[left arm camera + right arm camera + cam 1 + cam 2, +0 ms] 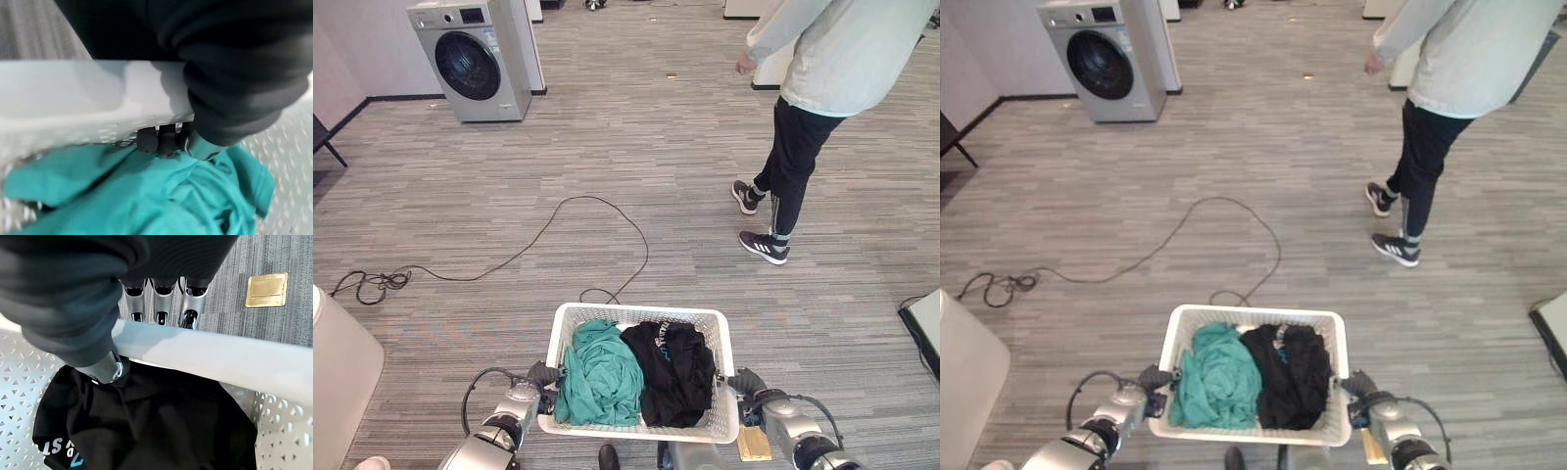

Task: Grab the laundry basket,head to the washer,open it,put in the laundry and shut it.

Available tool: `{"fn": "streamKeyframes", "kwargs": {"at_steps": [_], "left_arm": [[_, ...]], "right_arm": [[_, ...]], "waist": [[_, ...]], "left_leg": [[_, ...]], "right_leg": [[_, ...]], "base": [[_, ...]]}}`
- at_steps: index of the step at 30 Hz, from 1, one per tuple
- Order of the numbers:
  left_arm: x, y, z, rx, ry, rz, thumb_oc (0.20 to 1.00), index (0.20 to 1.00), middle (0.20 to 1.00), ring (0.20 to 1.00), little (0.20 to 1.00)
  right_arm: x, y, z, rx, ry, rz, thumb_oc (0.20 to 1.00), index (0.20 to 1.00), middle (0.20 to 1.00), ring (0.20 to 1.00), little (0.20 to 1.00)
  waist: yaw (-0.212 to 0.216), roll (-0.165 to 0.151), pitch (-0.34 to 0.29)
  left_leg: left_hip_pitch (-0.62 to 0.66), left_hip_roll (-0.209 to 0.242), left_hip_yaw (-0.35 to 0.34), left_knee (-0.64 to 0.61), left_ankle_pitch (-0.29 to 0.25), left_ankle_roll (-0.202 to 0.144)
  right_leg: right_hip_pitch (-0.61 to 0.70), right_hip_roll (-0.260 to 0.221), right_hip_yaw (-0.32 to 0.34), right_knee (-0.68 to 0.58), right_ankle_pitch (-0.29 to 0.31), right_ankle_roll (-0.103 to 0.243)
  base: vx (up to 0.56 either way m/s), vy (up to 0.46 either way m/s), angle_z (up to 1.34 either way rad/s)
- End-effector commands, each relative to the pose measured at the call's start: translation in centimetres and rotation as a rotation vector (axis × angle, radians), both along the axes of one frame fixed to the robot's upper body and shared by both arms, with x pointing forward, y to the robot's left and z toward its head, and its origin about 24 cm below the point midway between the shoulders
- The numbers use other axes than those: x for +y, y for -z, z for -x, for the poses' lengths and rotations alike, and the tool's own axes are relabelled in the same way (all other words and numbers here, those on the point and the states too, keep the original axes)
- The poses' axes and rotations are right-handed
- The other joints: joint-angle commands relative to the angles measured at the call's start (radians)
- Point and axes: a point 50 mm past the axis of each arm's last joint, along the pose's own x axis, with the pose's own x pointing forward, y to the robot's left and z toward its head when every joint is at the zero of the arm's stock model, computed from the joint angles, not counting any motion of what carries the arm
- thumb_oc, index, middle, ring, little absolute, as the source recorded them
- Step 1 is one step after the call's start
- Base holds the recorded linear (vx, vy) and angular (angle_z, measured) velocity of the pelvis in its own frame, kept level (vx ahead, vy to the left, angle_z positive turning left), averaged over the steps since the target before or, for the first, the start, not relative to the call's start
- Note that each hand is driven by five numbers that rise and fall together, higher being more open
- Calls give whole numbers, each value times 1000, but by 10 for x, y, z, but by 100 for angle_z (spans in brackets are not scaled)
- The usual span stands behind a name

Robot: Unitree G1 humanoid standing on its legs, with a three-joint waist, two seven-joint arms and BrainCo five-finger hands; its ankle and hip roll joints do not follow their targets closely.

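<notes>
Fingers (161, 308) round clothes-filled laundry basket (724, 338)

White laundry basket (723, 338) holds teal garment (599, 372), black garment (675, 372).

laundry basket (724, 338): white perforated plastic, smooth | laundry (599, 377): soft matt cloth | washer (475, 59): glossy metal casing

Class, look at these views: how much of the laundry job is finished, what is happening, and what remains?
Done: the left hand and right hand are curled on the rim of the laundry basket, which holds teal clothing and black clothing. In hand: carrying it. Left: reaching the washer far ahead, its door shut, then loading and closing. A person stands ahead to the right.
</notes>
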Motion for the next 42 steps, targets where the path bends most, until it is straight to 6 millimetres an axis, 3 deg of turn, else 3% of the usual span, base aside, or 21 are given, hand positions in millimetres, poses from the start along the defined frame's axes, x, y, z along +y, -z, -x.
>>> {"fn": "streamKeyframes", "kwargs": {"at_steps": [1, 3, 5, 7, 9, 11, 16, 17, 18, 19, 23, 24, 29, 31, 32, 34, 36, 37, 39, 40, 42], "left_arm": [[-10, 5, 9, -6, 24, 55, 200, 200, 200, 200, 200], [-12, 8, 13, 16, 35, 57, 200, 200, 200, 200, 200], [-14, 10, 15, 28, 23, 68, 200, 200, 200, 200, 200], [-16, 12, 19, 43, 33, 75, 200, 200, 200, 200, 200], [-14, 14, 22, 61, 42, 56, 200, 200, 200, 200, 200], [-12, 13, 21, 62, 38, 48, 200, 200, 200, 200, 200], [-14, 14, 22, 68, 31, 48, 200, 200, 200, 200, 200], [-10, 12, 18, 48, 22, 34, 200, 200, 200, 200, 200], [-10, 12, 18, 47, 22, 34, 200, 200, 200, 200, 200], [-8, 10, 17, 35, 12, 36, 200, 200, 200, 200, 200], [-5, 11, 19, 36, -7, 46, 200, 200, 200, 200, 200], [-2, 13, 24, 46, -18, 44, 200, 200, 200, 200, 200], [2, 14, 28, 57, -22, 38, 200, 200, 200, 200, 200], [4, 15, 30, 66, -16, 30, 200, 200, 200, 200, 200], [1, 13, 26, 55, -7, 36, 200, 200, 200, 200, 200], [-1, 11, 21, 41, -1, 36, 200, 200, 200, 200, 200], [0, 7, 16, 20, 2, 32, 200, 200, 200, 200, 200], [0, 7, 14, 22, 19, 25, 200, 200, 200, 200, 200], [-2, 4, 8, 12, 33, 26, 200, 200, 200, 200, 200], [-2, 4, 8, 12, 33, 26, 200, 200, 200, 200, 200], [-5, 5, 8, 18, 57, 22, 200, 200, 200, 200, 200]], "right_arm": [[10, 4, 10, -2, 28, -141, 200, 200, 200, 200, 200], [5, 5, 14, 13, 24, -130, 200, 200, 200, 200, 200], [2, 4, 17, 17, 5, -114, 200, 200, 200, 200, 200], [0, 6, 21, 28, -6, -104, 200, 200, 200, 200, 200], [-2, 5, 22, 29, -5, -103, 200, 200, 200, 200, 200], [2, 4, 18, 24, -30, -100, 200, 200, 200, 200, 200], [2, 5, 17, 30, -14, -95, 200, 200, 200, 200, 200], [7, 4, 14, 10, -11, -110, 200, 200, 200, 200, 200], [7, 4, 14, 10, -11, -110, 200, 200, 200, 200, 200], [12, 3, 11, 0, -29, -115, 200, 200, 200, 200, 200], [17, 5, 9, 11, -47, -125, 200, 200, 200, 200, 200], [20, 6, 11, 21, -67, -125, 200, 200, 200, 200, 200], [25, 7, 12, 26, -107, -116, 200, 200, 200, 200, 200], [31, 10, 16, 43, -109, -146, 200, 200, 200, 200, 200], [34, 9, 14, 40, -122, -152, 200, 200, 200, 200, 200], [36, 8, 11, 29, -134, -154, 200, 200, 200, 200, 200], [37, 6, 11, 17, -122, -169, 200, 200, 200, 200, 200], [38, 5, 10, 5, -123, -175, 200, 200, 200, 200, 200], [34, 6, 12, 10, -94, -187, 200, 200, 200, 200, 200], [35, 6, 12, 9, -94, -187, 200, 200, 200, 200, 200], [30, 7, 13, 13, -77, -180, 200, 200, 200, 200, 200]], "waist": [[-52, 19, -45], [-67, 27, -66], [-81, 44, -84], [-91, 49, -88], [-103, 18, -88], [-72, -18, -67], [-19, -36, -55], [14, -10, -53], [14, -11, -54], [48, 10, -49], [89, 27, -74], [89, 22, -86], [96, -7, -119], [107, -30, -136], [104, -4, -117], [95, 18, -94], [68, 42, -61], [42, 53, -51], [1, 47, -30], [0, 48, -30], [-24, 34, -33]], "left_leg": [[231, -21, -21, 36, -125, -129], [239, -4, -49, 78, -124, -143], [225, 26, -69, 175, -54, -192], [181, 65, -69, 318, 74, -252], [82, 168, -4, 557, 230, -300], [4, 185, 28, 724, 235, -257], [-190, 148, 116, 635, 135, -211], [-257, 84, 149, 262, 140, -179], [-255, 83, 150, 255, 144, -178], [-302, 57, 109, 71, 222, -187], [-305, 61, 90, 9, 289, -194], [-296, 57, 95, 14, 263, -163], [-312, 41, 119, 113, 195, -125], [-260, 24, 170, 138, 118, -89], [-193, 25, 172, 133, 84, -71], [-150, 29, 172, 130, 64, -56], [-85, 26, 157, 123, 26, -38], [-50, 21, 123, 117, 17, -41], [31, -20, 83, 108, -6, -61], [29, -18, 82, 109, -5, -62], [74, -54, 36, 112, -27, -80]], "right_leg": [[-10, 68, 50, 55, 162, -37], [10, 92, 77, 77, 159, -60], [35, 112, 65, 102, 126, -88], [91, 125, 42, 98, 93, -117], [153, 117, 29, 85, 58, -161], [203, 120, 57, 91, 12, -198], [302, 115, 97, 59, -7, -183], [374, 146, 123, 32, -33, -156], [373, 145, 124, 32, -33, -156], [441, 177, 157, 17, -61, -154], [541, 185, 240, 45, -115, -159], [549, 169, 251, 57, -138, -158], [548, 113, 259, 128, -122, -129], [485, 47, 256, 340, 88, -27], [395, 24, 226, 551, 239, -3], [331, 7, 185, 647, 273, -13], [241, 7, 128, 756, 214, -35], [157, 70, 141, 763, 135, -50], [90, 61, 56, 533, 41, -74], [92, 62, 54, 528, 44, -74], [57, 103, 71, 297, 56, -71]], "base": [[395, -125, 47], [344, -135, 66], [436, -212, 73], [373, -229, 62], [352, -310, 63], [342, -312, 17], [357, -63, -38], [428, 73, -18], [761, 100, -18], [329, 26, -27], [573, 77, -65], [647, 161, -103], [289, 121, -62], [627, 323, -50], [354, 242, -42], [279, 286, -32], [335, 293, 12], [522, 237, 31], [475, 157, 79], [288, 40, 95], [403, 21, 68]]}}
